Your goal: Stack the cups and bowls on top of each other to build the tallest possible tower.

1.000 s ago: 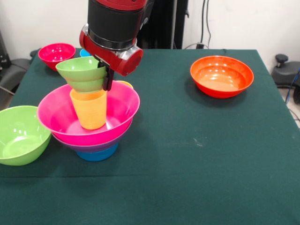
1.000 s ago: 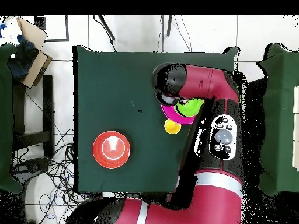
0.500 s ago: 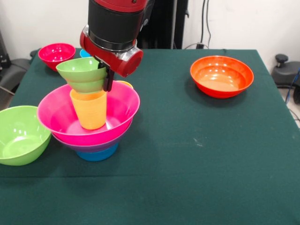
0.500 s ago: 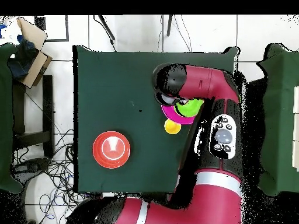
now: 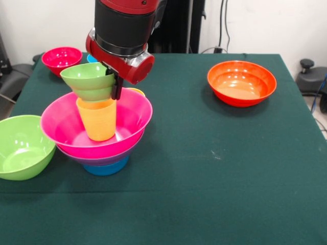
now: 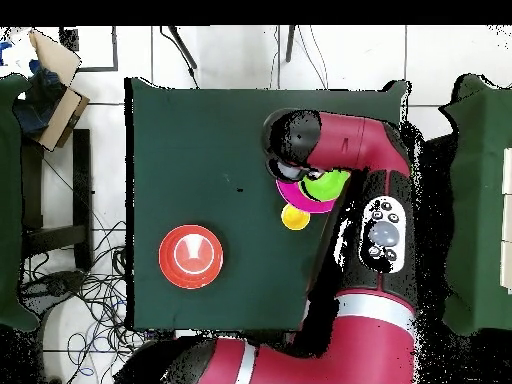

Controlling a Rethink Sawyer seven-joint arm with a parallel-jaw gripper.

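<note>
The tower stands at the left of the front view: a mid blue bowl [image 5: 106, 168] at the bottom, a purple bowl [image 5: 102, 159] on it, then the big pink bowl [image 5: 138, 115]. An upright orange-yellow cup [image 5: 98, 121] stands inside the pink bowl. The small green bowl [image 5: 89, 80] sits on top of that cup. My gripper [image 5: 113, 81] comes down from above and is shut on this bowl's right rim. In the overhead view the arm hides most of the tower; only part of the pink bowl [image 6: 292, 192] and the small green bowl [image 6: 325, 185] show.
A big lime green bowl [image 5: 20, 145] sits at the table's left edge beside the tower. A small red bowl [image 5: 61, 57] and a sky blue cup [image 5: 92, 57] stand at the far left. A yellow cup [image 5: 137, 92] peeks out behind the pink bowl. An orange bowl [image 5: 241, 81] sits far right.
My gripper and the small green bowl have edged very slightly to the left; everything else is unmoved.
</note>
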